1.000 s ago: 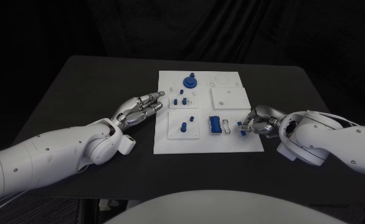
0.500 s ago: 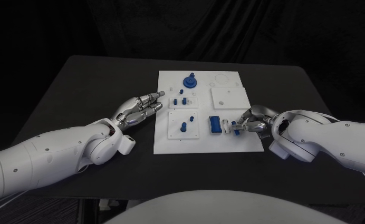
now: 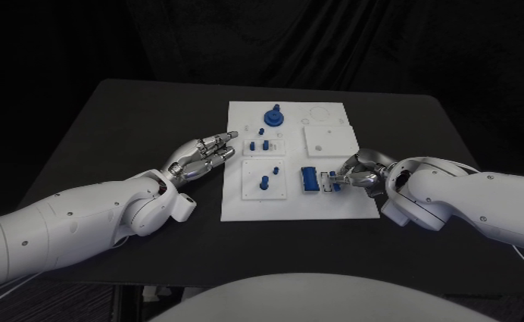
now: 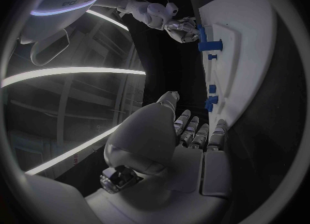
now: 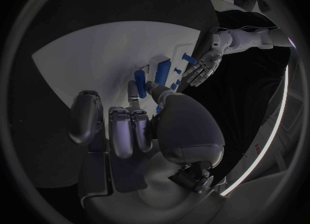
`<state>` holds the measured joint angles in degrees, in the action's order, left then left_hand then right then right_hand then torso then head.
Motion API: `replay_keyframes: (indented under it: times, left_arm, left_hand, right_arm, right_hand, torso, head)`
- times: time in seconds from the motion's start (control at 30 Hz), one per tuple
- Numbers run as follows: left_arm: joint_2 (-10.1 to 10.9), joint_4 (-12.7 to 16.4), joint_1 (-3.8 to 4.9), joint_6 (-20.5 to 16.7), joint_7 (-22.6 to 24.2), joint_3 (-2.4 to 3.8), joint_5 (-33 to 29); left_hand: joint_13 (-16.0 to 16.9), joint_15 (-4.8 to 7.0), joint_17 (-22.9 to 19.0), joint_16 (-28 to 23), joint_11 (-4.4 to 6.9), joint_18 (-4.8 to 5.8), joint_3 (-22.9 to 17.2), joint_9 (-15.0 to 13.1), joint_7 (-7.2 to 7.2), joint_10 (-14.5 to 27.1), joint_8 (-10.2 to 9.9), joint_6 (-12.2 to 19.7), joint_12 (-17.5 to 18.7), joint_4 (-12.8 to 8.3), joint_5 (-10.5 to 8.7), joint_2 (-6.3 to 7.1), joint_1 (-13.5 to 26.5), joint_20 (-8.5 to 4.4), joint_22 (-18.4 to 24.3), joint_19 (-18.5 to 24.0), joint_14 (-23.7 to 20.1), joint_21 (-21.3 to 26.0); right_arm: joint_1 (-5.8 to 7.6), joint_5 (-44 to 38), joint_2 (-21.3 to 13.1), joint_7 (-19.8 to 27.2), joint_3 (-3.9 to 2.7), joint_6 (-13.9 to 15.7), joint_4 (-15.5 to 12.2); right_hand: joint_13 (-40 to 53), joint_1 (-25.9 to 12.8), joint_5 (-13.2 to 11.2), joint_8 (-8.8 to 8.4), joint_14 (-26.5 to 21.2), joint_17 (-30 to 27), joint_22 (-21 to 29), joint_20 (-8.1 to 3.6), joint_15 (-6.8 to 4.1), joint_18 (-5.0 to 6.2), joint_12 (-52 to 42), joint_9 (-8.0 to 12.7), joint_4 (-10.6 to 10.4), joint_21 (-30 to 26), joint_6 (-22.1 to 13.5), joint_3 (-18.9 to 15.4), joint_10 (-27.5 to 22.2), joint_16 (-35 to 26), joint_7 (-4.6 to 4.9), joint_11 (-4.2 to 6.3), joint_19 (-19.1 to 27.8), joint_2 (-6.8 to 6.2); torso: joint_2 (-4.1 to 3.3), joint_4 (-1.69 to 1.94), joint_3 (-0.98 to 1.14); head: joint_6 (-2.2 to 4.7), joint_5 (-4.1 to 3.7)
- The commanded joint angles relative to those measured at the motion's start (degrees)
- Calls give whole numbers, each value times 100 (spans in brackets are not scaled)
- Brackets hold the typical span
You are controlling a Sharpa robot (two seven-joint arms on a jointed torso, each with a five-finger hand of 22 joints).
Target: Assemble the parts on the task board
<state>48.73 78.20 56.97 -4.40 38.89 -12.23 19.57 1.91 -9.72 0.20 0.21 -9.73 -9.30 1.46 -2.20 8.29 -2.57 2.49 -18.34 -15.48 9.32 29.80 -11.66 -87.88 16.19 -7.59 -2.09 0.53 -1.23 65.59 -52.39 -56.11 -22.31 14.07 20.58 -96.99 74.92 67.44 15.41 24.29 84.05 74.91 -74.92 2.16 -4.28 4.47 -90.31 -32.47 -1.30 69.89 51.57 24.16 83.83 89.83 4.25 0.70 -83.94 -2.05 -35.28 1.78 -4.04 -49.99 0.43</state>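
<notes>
Right hand (image 3: 358,171) has crept further inward across the flat white plastic task board (image 3: 294,212) over the last second, fingertips now touching the small blue peg (image 3: 331,182) beside the larger blue rectangular block (image 3: 310,179). It looks like a pinch on the peg, thumb against a finger, though I can't tell for sure. Probably lining it up to seat next to the block. Left hand (image 3: 200,157) hasn't budged: fingers loosely together, holding nothing, hovering above the black worktop (image 3: 131,125) just beside the board's edge, likely parked clear. Round blue knob (image 3: 272,117) stands at the board's far end, untouched.
</notes>
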Motion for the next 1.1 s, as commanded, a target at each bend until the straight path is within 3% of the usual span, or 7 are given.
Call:
replay_keyframes:
  times: [0.03, 0.37, 0.73, 0.87, 1.1]
  left_arm:
    - [-18, 4, -8, 39, 424, 5, -9]
    - [-27, -4, -8, 46, 418, 5, -9]
    - [-44, -15, -8, 57, 412, 5, -9]
    - [-47, -20, -8, 66, 406, 5, -9]
    - [-60, -25, -8, 83, 395, 5, -9]
  left_hand:
    - [9, -3, 1, 8, -12, -96, -22, -4, 25, -9, 20, -2, -29, -1, 37, 34, -6, 4, 8, 3, -4, -13]
    - [9, -3, 1, 8, -12, -96, -22, -4, 25, -9, 20, -2, -29, -1, 37, 34, -6, 4, 8, 3, -4, -13]
    - [9, -3, 1, 8, -12, -96, -22, -4, 25, -9, 20, -2, -29, -1, 37, 34, -6, 4, 8, 3, -4, -13]
    - [8, -5, 1, 8, -6, -96, -28, -5, 36, -8, 21, -6, -21, 2, 37, 33, -3, 5, 13, 4, -4, -12]
    - [8, -5, 1, 8, -6, -96, -28, -5, 36, -8, 21, -6, -21, 2, 37, 33, -3, 5, 13, 4, -4, -12]
  right_arm:
    - [8, 29, 32, 45, -3, 103, 23]
    - [7, 29, 129, -71, -3, -111, 74]
    - [6, 29, 190, -132, -3, -157, 131]
    - [6, -33, 210, -144, -3, -171, 148]
    - [6, -181, 238, -204, -3, -230, 162]
  right_hand:
    - [1508, -4, 26, -17, 576, 1420, -965, -52, -35, -35, 31, -7, 51, -21, 134, 78, 617, -12, -116, 38, -29, 74]
    - [1508, -144, 13, -60, 573, 1406, -951, -46, -25, -27, 31, -21, 6, -72, 121, 33, 617, -16, -102, 25, -10, 50]
    - [1508, -246, 4, -91, 569, 1385, -944, -42, -20, -22, 31, -31, -41, -99, 118, -50, 617, -23, -95, 20, 0, 57]
    - [1508, -338, 4, -130, 567, 1378, -939, -35, -11, -19, 31, -36, -106, -119, 99, -120, 617, -25, -82, 7, 8, 76]
    - [1508, -431, 4, -161, 566, 1371, -931, -27, -2, -14, 31, -45, -179, -147, 99, -202, 617, -28, -73, -1, 17, 77]
  torso:
    - [2, 3, 0]
    - [0, -1, -5]
    - [5, 6, 0]
    - [4, -13, 2]
    - [7, 4, 3]
  head:
    - [-1, 0]
    - [-1, 3]
    - [-1, -8]
    - [-1, 4]
    - [-1, 2]
